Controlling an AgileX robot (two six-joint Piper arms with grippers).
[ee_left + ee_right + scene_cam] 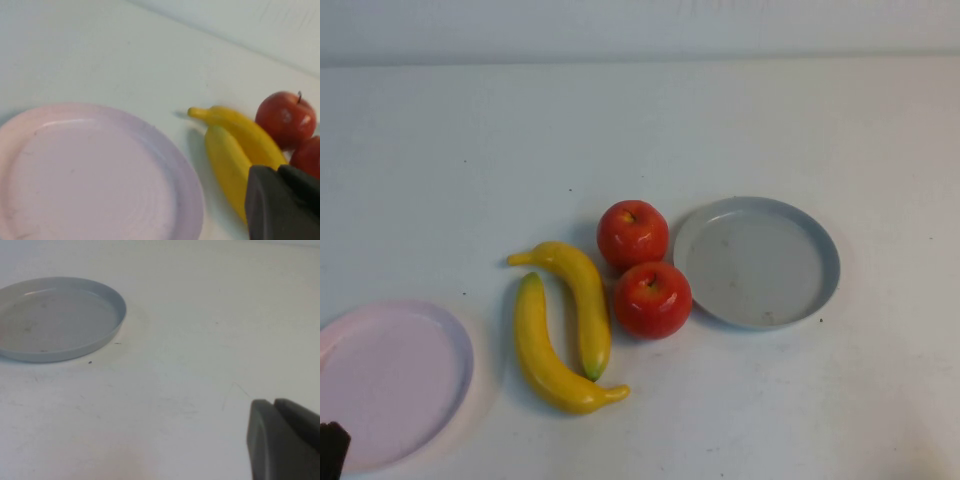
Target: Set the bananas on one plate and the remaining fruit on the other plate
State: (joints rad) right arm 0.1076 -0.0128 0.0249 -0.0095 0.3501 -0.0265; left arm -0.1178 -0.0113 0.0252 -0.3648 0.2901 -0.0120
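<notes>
Two yellow bananas (582,300) (548,355) lie side by side at the table's middle left. Two red apples (633,233) (652,298) touch each other just right of them, beside the grey-blue plate (760,260), which holds nothing. The pale pink plate (390,380) sits bare at the front left. My left gripper (278,171) is shut and holds nothing; it hangs near the pink plate (85,175), with the bananas (245,132) and apples (285,119) beyond it. Only its dark tip (332,450) shows in the high view. My right gripper (274,403) is shut and holds nothing, over bare table to the side of the grey plate (55,320).
The white table (640,130) runs back to a pale wall at the far edge. Bare surface lies behind the fruit and to the right of the grey plate.
</notes>
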